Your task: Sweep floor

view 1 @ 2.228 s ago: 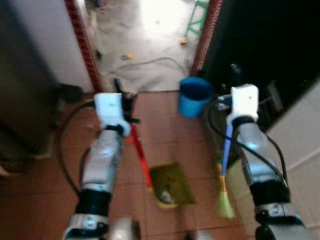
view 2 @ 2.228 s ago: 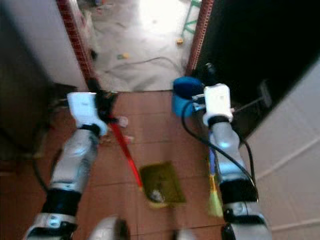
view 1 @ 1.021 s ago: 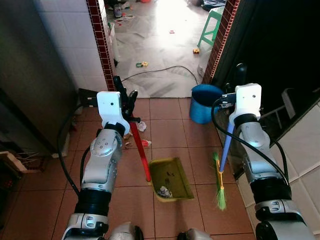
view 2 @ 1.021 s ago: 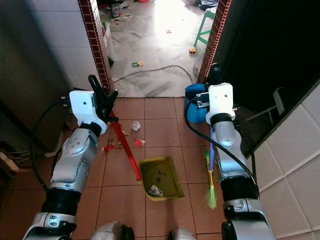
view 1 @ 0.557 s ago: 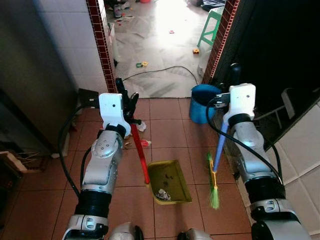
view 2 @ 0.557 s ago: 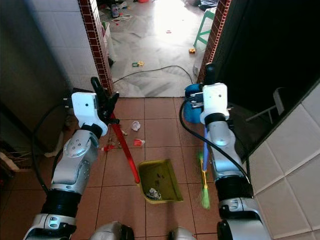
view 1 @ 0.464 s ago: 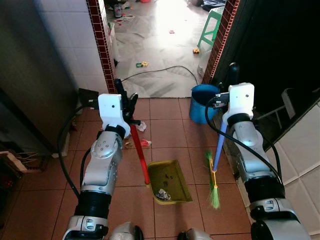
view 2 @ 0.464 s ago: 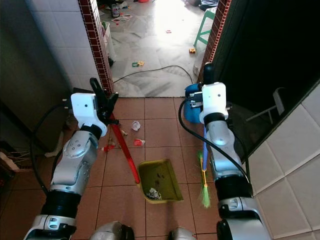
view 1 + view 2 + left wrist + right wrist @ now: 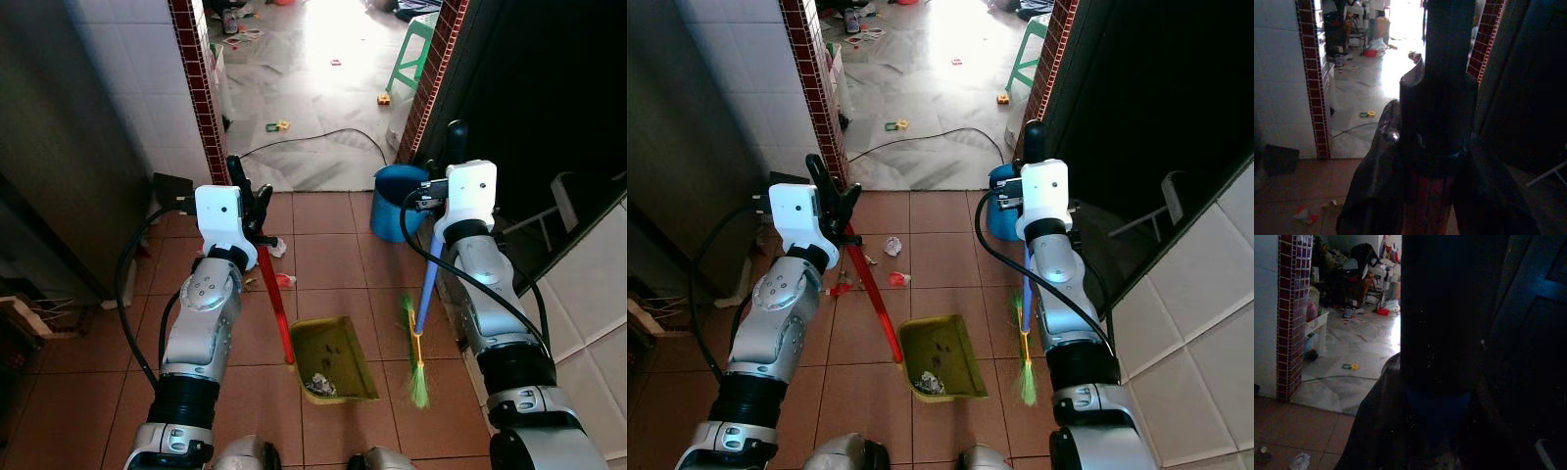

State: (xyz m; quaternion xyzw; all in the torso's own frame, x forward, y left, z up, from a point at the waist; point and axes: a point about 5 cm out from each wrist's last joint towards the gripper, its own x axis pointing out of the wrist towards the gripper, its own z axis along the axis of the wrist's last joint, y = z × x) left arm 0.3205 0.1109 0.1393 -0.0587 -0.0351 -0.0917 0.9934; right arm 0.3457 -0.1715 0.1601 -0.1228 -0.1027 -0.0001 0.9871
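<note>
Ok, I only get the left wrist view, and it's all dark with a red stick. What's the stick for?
Observer: It's the handle of a yellow dustpan. The left gripper holds it, and the pan hangs above the tiles.
Operator: Is anything in it?
Observer: Yes, some crumpled rubbish at the end nearest the robot.
Operator: What's the other arm doing?
Observer: The right gripper holds a broom, with its green bristles down to the right of the pan.
</note>
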